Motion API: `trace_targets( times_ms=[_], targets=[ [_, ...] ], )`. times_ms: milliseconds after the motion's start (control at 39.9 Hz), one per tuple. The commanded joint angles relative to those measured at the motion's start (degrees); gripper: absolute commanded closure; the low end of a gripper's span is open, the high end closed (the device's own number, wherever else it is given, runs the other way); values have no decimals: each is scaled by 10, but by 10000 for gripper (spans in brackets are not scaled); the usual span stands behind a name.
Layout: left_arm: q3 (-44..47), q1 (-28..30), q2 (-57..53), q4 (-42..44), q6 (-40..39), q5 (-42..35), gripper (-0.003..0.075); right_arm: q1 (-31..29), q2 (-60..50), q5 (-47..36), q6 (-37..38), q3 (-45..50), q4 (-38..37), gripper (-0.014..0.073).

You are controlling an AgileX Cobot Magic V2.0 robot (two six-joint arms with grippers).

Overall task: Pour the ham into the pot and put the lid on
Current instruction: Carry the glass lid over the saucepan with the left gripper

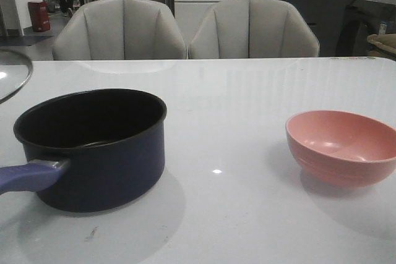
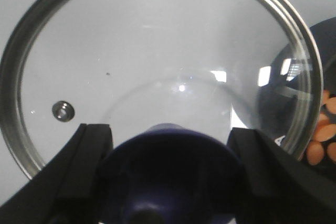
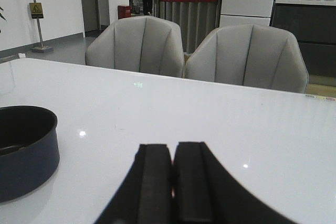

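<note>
The glass lid (image 2: 157, 51) with a metal rim fills the left wrist view. My left gripper (image 2: 172, 129) is shut on its dark blue knob (image 2: 173, 177), one black finger (image 2: 89, 150) pressed to each side. In the front view only the lid's edge (image 1: 13, 72) shows at the far left, raised above the table. The navy pot (image 1: 93, 153) with a purple-blue handle (image 1: 28, 177) stands front left. Orange-pink ham chunks (image 2: 323, 135) lie inside the pot (image 2: 323, 40), just past the lid's rim. My right gripper (image 3: 172, 148) is shut and empty, raised over the table to the right of the pot (image 3: 23, 150).
An empty pink bowl (image 1: 343, 146) stands on the white table (image 1: 235, 103) at the right. Two grey chairs (image 1: 185, 29) stand behind the table's far edge. Neither arm shows in the front view.
</note>
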Motion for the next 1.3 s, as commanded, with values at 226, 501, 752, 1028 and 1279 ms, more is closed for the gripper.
trace_targets(
  times_ms=[226,501,752,1028,1279],
  targets=[
    [-59,-130,-24,-8,3,32,514,0,6,-47,-4,-17,2,442],
    [-59,-223,-18,-6,3,32,514,0,6,-47,-4,-17,2,442],
    [-59,-246,-13,3,3,32,514,0,6,-47,-4,-17,2,442],
    [-36,-246,-9,-7,3,32,514,0,6,-47,-4,-17,2,442],
    [-31,-246,-7,-6,3,32,514,0,6,-47,-4,-17,2,442]
  ],
)
